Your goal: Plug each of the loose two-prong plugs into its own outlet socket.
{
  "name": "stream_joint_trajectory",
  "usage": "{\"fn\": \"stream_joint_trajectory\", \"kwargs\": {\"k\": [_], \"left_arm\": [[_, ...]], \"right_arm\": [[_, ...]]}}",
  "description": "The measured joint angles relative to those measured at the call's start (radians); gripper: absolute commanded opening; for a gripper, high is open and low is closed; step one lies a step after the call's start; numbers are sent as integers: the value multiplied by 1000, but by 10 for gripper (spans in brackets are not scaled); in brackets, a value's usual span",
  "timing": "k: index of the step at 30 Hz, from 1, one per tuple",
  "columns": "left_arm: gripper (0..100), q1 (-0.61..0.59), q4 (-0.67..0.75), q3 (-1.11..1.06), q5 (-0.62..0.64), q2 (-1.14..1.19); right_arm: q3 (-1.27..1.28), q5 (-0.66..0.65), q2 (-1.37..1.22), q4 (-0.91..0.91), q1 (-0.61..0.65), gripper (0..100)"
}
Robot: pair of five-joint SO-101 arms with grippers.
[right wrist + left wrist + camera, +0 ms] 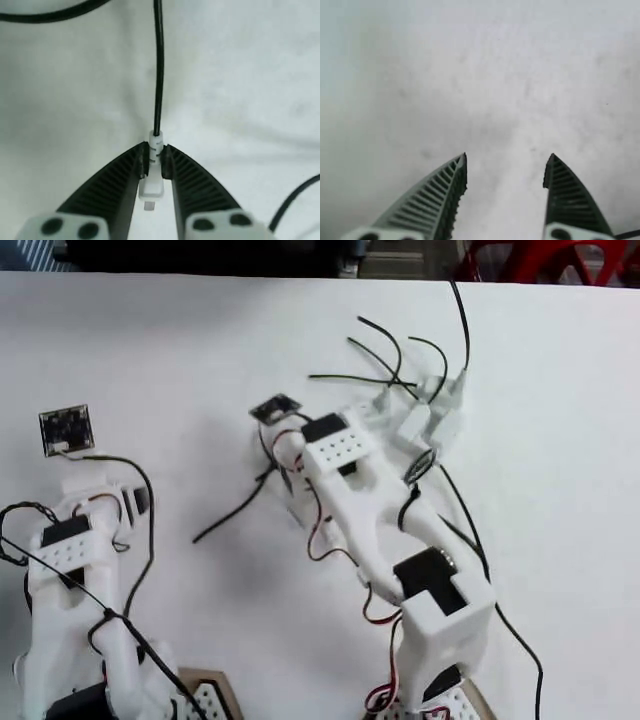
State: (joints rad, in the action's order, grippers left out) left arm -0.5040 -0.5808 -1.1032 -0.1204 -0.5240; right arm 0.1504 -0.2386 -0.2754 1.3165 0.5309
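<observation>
Over the table, left claw spread wide and empty, right claw pinching one white plug on its black cord

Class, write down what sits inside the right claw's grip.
A small white plastic plug with a thin black cord is pinched in the right claw. The black ribbed fingers cover its sides.

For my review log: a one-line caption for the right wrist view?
Right gripper clamps a white plug, its black cord trailing away over the white table.
</observation>
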Motion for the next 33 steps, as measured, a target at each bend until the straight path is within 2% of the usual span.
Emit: {"fn": "stream_joint_trajectory", "kwargs": {"k": [7, 13, 19, 33], "left_arm": [[255, 0, 0, 0, 0, 0], [255, 0, 0, 0, 0, 0], [255, 0, 0, 0, 0, 0], [255, 0, 0, 0, 0, 0]], "right_arm": [[32, 0, 0, -32, 0, 22], [31, 0, -29, 15, 0, 109], [32, -2, -41, 44, 0, 68], [-40, -2, -51, 183, -2, 67]]}}
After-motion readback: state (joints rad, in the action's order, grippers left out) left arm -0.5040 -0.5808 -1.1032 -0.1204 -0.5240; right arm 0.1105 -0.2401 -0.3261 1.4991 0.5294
